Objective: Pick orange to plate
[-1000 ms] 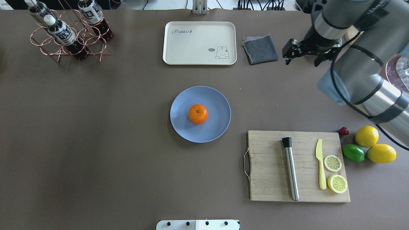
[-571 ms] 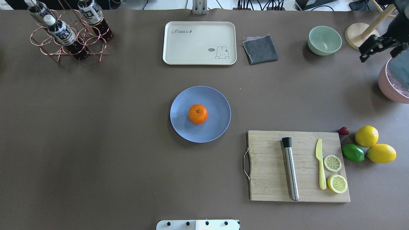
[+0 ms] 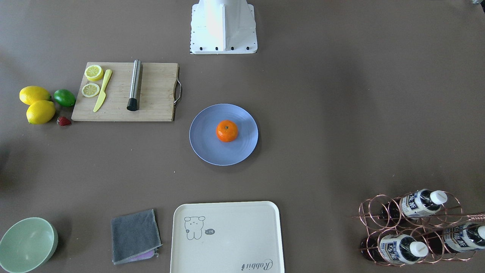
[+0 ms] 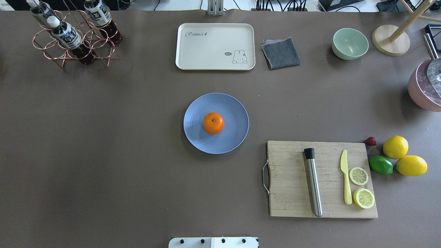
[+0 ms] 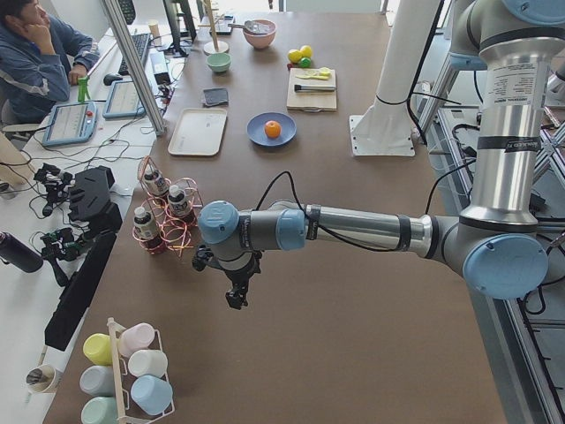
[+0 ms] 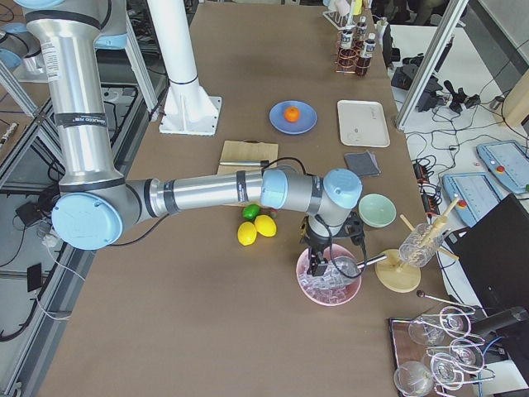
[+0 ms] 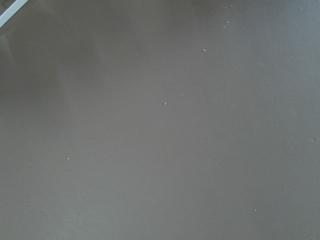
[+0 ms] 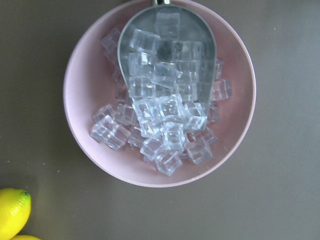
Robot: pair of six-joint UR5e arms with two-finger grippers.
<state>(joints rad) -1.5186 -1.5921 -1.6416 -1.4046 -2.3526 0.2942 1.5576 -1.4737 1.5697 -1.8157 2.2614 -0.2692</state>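
The orange [image 4: 213,123] rests stem-up near the middle of the periwinkle-blue plate [image 4: 236,110], at the table's centre; it also shows in the front view as the orange [image 3: 227,131] on the plate [image 3: 204,140]. Neither gripper is near it. Far off at the table's left end, my left gripper [image 5: 236,299] hangs low over bare tabletop. My right gripper [image 6: 318,266] hovers above a pink bowl of ice at the right end. Both show only in the side views, so I cannot tell whether they are open or shut.
The pink bowl [image 8: 80,130] holds ice cubes and a metal scoop [image 8: 167,55]. A cutting board [image 4: 293,182] carries a steel cylinder, a yellow knife and lemon slices, with lemons [image 4: 395,146] and a lime [image 4: 380,164] beside it. A cream tray [image 4: 215,46], grey cloth, green bowl [image 4: 350,43] and bottle rack [image 4: 74,34] stand at the back.
The right arm has swung out of the overhead view to the right, uncovering the green bowl and wooden stand. The orange and plate have not moved.
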